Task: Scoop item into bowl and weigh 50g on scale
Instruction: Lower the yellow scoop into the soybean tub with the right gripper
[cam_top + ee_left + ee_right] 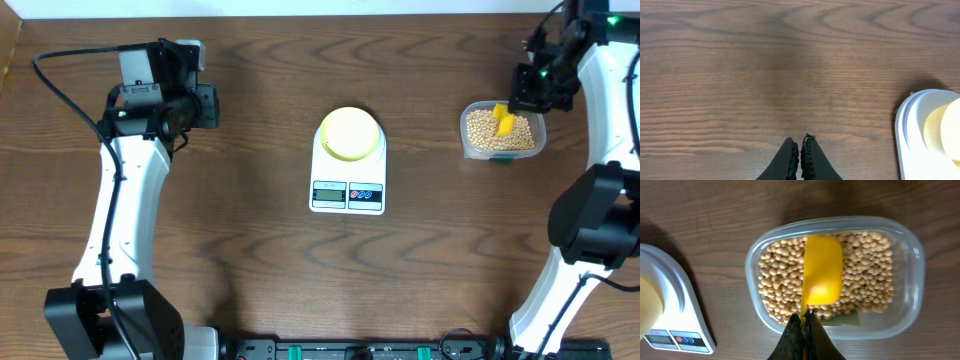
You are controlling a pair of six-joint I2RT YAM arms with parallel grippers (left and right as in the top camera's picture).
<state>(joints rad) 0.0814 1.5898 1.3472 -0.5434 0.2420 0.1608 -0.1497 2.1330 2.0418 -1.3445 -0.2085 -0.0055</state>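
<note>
Scale [347, 172] sits mid-way on the counter [250, 250], carrying the pale bowl [350, 133]. At its 3 o'clock a clear container [907, 265] holds the beans [865, 275], where the right gripper [804, 317] pinches a yellow scoop [823, 275] by its handle; the left gripper [801, 142], at 9 o'clock, is closed on nothing.

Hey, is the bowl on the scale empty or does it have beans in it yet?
Empty. Overhead, the bowl on the scale shows only plain pale yellow inside; the beans lie in the clear container.
</note>
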